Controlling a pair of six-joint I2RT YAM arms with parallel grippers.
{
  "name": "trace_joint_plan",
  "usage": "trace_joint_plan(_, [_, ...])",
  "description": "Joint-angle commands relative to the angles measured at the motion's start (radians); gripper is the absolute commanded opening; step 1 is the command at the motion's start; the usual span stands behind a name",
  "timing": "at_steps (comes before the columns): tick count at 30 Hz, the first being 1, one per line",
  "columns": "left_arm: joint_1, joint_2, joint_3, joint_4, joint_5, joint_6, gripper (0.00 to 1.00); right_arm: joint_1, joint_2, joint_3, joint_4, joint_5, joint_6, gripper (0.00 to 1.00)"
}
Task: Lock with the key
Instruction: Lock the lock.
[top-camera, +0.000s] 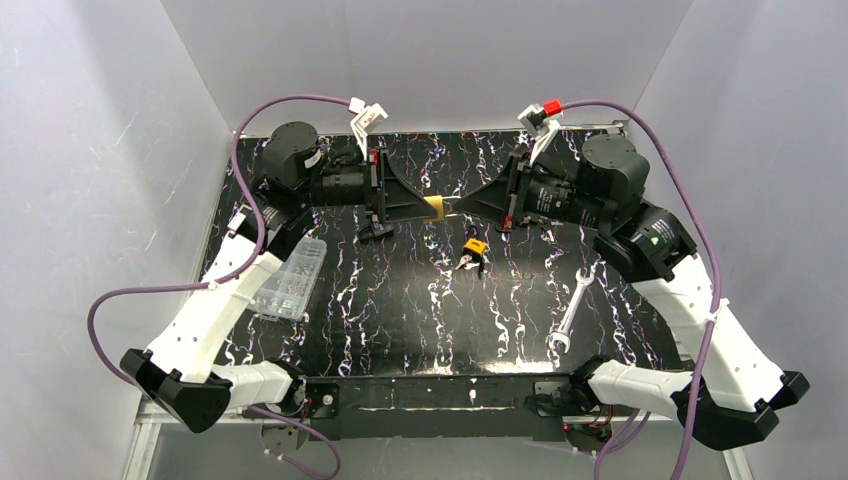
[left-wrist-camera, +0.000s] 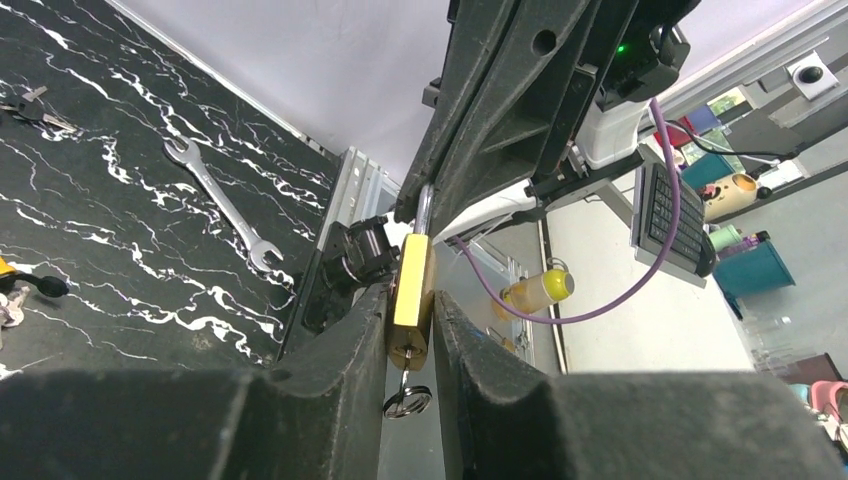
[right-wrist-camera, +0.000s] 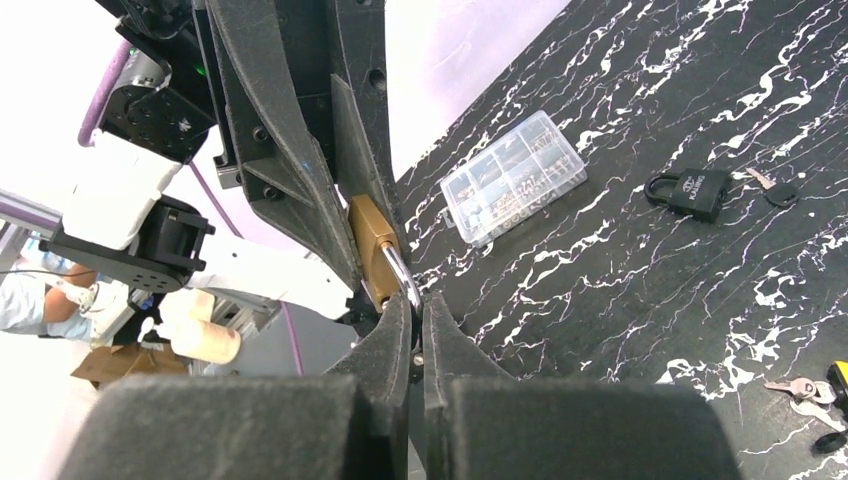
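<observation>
From above, the brass padlock (top-camera: 433, 208) hangs in the air at 12 o'clock over the black counter (top-camera: 400, 320), pinched between the two arms. The left jaws are clamped on its body and the right jaws are shut on its shackle. A spare key bunch (top-camera: 470, 255) lies just below at 6 o'clock, and a wrench (top-camera: 568, 310) is at 4 o'clock. From here the lock is only a small yellow speck.

From the left wrist, the brass padlock (left-wrist-camera: 412, 300) sits squeezed flat between both fingers. It looks solid, stiff and heavy for its size, with smooth faces that could slip, so the broad sides are the place to grip. A key ring (left-wrist-camera: 407, 402) dangles at 6 o'clock under it. The key blade itself is hidden.

From the right wrist, the shackle (right-wrist-camera: 400, 275) disappears into the closed fingertips. I can't tell whether it is seated or sprung. The keyhole end is blocked from sight.
</observation>
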Motion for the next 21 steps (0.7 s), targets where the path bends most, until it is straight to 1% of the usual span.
trace_joint_plan(1, [0.007,-0.05,0.004,0.026,0.008,-0.016,0.21,-0.013,-0.052,-0.012,0.126,0.095,0.041,0.01])
trace_joint_plan(6, [0.007,-0.058,0.003,0.034,0.0,-0.019,0.21,-0.013,-0.078,-0.051,0.171,0.118,0.059,0.01])
trace_joint_plan(12, [0.007,-0.058,-0.004,0.062,-0.009,-0.039,0.2,-0.013,-0.07,-0.05,0.17,0.102,0.06,0.01])
trace_joint_plan(17, [0.006,-0.055,-0.016,0.106,-0.006,-0.068,0.24,-0.013,-0.06,-0.052,0.166,0.088,0.059,0.01])
trace_joint_plan(21, [0.007,-0.046,-0.029,0.171,0.009,-0.12,0.25,-0.013,-0.055,-0.059,0.175,0.079,0.054,0.01])
